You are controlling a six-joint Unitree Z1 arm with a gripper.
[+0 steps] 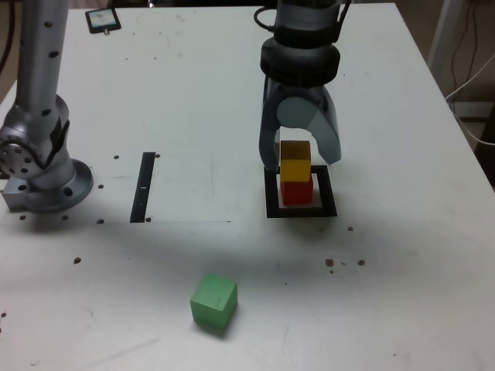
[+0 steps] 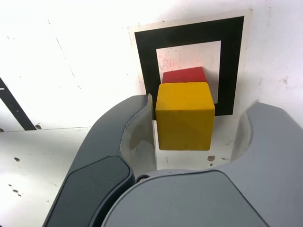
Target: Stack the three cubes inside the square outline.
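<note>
The red cube (image 1: 296,192) (image 2: 184,75) stands inside the square outline (image 1: 302,210) (image 2: 189,33), towards the middle of the white table. The yellow cube (image 1: 295,168) (image 2: 184,116) rests squarely on top of it. My gripper (image 1: 300,158) (image 2: 201,109) hangs straight above and straddles the yellow cube, open. In the wrist view one finger lies close along the cube's side and the other stands clear of it. The green cube (image 1: 213,301) sits alone near the table's front edge, towards the exterior view's left of the stack.
A narrow black strip (image 1: 144,187) lies on the table, on the exterior view's left of the outline. The arm's grey base (image 1: 39,170) stands at the far left. A small dark device (image 1: 102,20) lies at the back left.
</note>
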